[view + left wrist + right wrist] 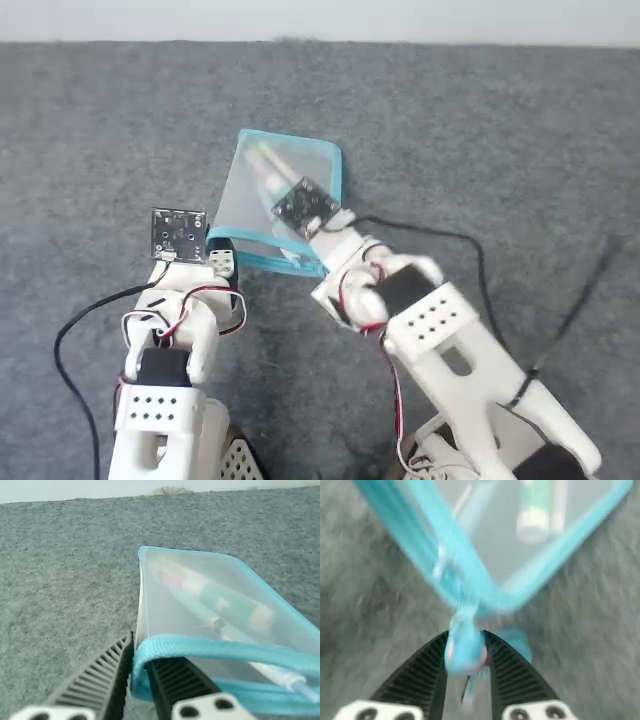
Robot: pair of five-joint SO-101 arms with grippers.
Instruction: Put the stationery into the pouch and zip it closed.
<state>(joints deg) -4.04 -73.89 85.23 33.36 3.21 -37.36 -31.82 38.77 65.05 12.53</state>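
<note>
A translucent pouch (250,200) with teal trim lies on the grey carpet in mid-table. Inside it are pens and a green-and-white marker (235,607), also visible through the wall as the marker (534,510). My left gripper (139,652) is shut on the pouch's teal zipper edge at its near left corner; from above, the left gripper (222,252) sits at that corner. My right gripper (465,640) is shut on the blue zipper pull (465,655) at the pouch's near right end, and the right gripper (305,245) shows there from above. The zipper is open.
Grey carpet (480,130) covers the table, with a pale wall strip (320,18) along the far edge. A black cable (470,250) loops to the right of the right arm, and another cable (62,340) runs left of the left arm.
</note>
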